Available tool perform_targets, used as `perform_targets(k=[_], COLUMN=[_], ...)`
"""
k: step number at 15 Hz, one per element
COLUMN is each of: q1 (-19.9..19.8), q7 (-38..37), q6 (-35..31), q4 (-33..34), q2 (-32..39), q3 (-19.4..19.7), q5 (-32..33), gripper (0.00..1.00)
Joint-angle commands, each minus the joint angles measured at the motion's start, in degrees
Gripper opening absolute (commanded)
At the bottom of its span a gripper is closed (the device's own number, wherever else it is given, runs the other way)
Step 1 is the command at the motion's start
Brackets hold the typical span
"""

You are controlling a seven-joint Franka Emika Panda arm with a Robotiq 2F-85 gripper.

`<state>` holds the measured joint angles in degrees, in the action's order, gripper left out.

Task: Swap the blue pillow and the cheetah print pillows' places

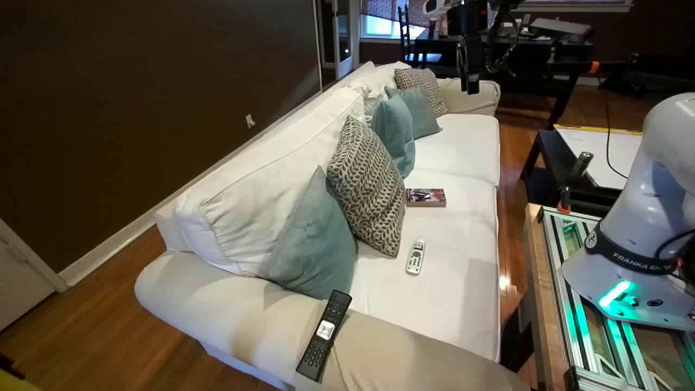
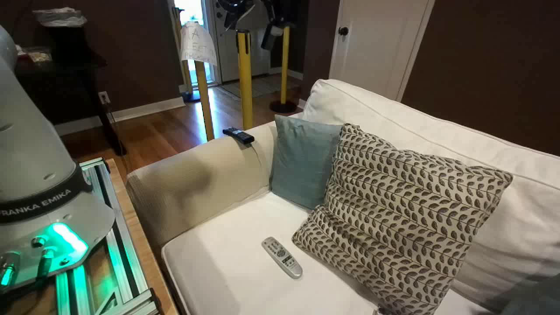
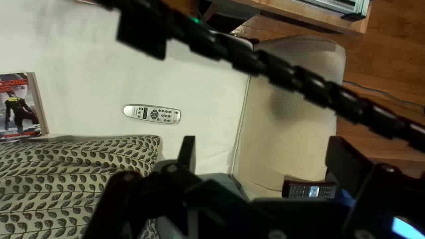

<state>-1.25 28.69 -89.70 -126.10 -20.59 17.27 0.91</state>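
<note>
Currently, the teal-blue square fabric pillow (image 2: 302, 162) leans in a corner of the white fabric sofa (image 2: 218, 258), beside the cream leaf-printed square pillow (image 2: 407, 218); above, the jaws stand apart, empty. Friction between pillows could drag both; a sideways sweep might dislodge the oblong black plastic remote (image 2: 238, 135).

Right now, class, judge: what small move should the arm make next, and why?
I'd probably lower the end effector toward the blue pillow beside the armrest: its fingers stand open, holding nothing, and the wrist view shows part of that pillow between them.
</note>
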Motion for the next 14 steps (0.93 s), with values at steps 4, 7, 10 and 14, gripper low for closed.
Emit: perform_targets(k=[4, 7, 10, 14], q1=[-1.6, -1.6, -1.7, -1.9], q7=[0.4, 0.4, -4.6, -14.1], q6=[0.1, 0.1, -4.3, -20.9], q4=[0.1, 0.1, 0.0, -2.6], q2=[0.2, 0.2, 4.3, 9.7], q3=[-1.4, -1.4, -2.0, -5.1], q5=[-0.4, -0.4, -2.9, -6.7], gripper=[1.00, 1.00, 1.00, 1.00])
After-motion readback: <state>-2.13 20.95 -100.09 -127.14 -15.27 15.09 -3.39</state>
